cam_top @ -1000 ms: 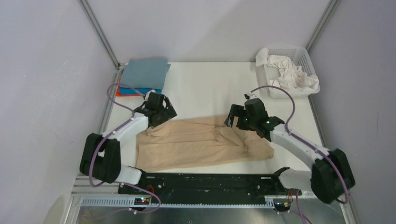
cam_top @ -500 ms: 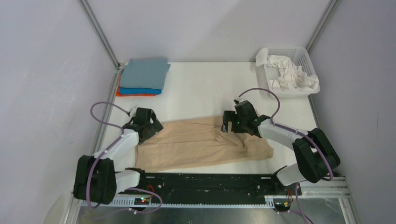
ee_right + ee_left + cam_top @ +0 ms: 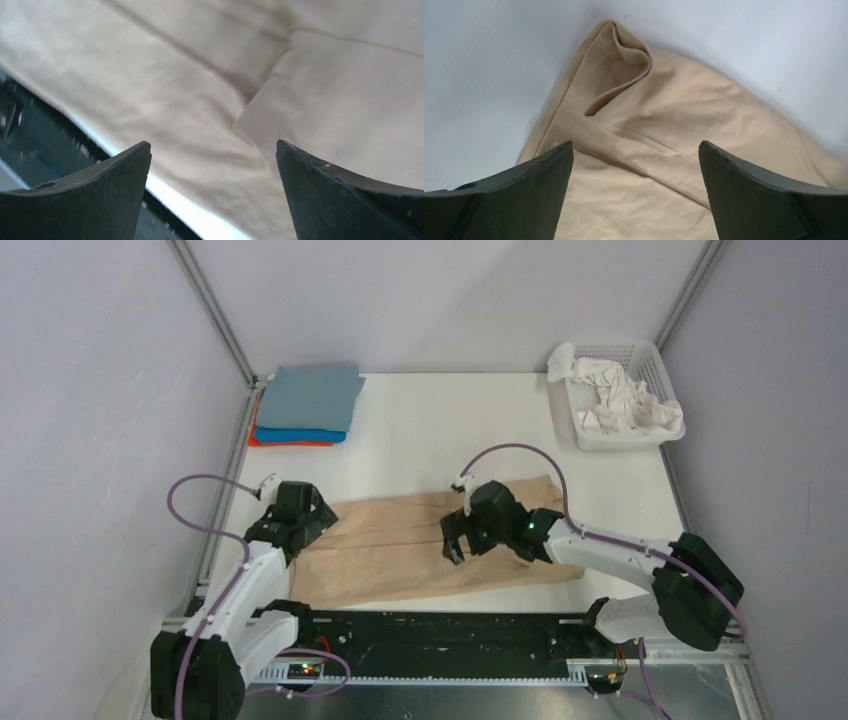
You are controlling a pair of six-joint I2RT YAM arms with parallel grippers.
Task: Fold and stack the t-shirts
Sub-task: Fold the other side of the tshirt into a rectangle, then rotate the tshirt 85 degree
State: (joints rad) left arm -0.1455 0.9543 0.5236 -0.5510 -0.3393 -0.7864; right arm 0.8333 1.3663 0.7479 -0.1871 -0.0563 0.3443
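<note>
A tan t-shirt (image 3: 390, 555) lies folded into a long strip across the near part of the white table (image 3: 440, 430). My left gripper (image 3: 316, 524) hovers open over the shirt's left end, where a sleeve fold curls up (image 3: 616, 65). Over the middle of the strip, my right gripper (image 3: 453, 541) also stands open, close to the near hem. In the left wrist view the left gripper (image 3: 634, 146) has only tan t-shirt (image 3: 684, 115) between its fingers. The right gripper (image 3: 212, 146) shows tan t-shirt (image 3: 165, 75) and a layered edge below it.
A stack of folded t-shirts (image 3: 308, 400), grey-blue over bright blue over orange, sits at the back left corner. A white mesh basket (image 3: 650, 355) at the back right holds crumpled white cloth (image 3: 620, 405). The black rail (image 3: 440, 630) runs along the table's near edge.
Both arms drew back toward the near edge. The left gripper slid to the shirt's left end, and the right gripper moved left from the shirt's right part to its middle. Both stayed open.
</note>
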